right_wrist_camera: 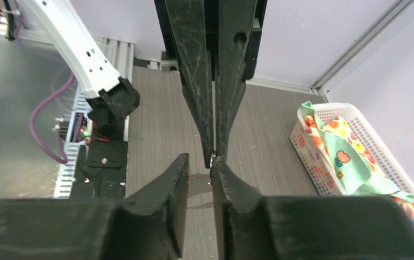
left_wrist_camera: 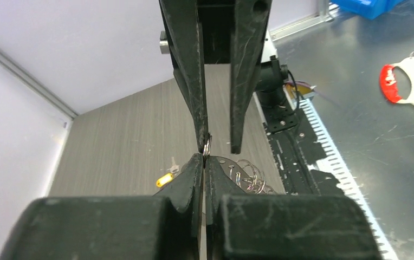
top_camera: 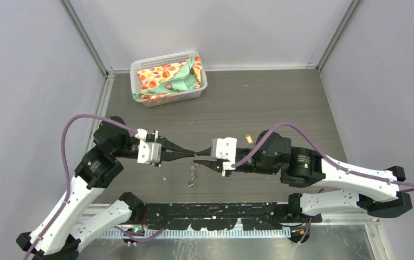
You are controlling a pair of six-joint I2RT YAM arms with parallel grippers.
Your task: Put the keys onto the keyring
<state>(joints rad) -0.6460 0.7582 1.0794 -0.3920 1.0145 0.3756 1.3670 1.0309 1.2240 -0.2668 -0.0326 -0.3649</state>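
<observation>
My left gripper (top_camera: 192, 153) (left_wrist_camera: 204, 160) is shut on a thin metal keyring (left_wrist_camera: 207, 146), seen edge-on at its tips above the table's middle. Tip to tip with it, my right gripper (top_camera: 198, 159) (right_wrist_camera: 199, 163) stands slightly open. One of its fingers (left_wrist_camera: 200, 135) rests against the keyring (right_wrist_camera: 212, 158) and the other is apart from it. The yellow-headed key (top_camera: 247, 139) (left_wrist_camera: 164, 180) lies flat on the table beside the right wrist. A small blue key head (top_camera: 190, 184) lies below the grippers, at the end of a pale flat piece (top_camera: 193, 173) carrying several wire rings (left_wrist_camera: 246, 173).
A white basket (top_camera: 137, 70) (right_wrist_camera: 375, 157) stuffed with patterned cloth stands at the back left. Grey walls close in the wood-grain table (top_camera: 280, 103) on three sides. The arms' black base rail (top_camera: 221, 211) runs along the near edge.
</observation>
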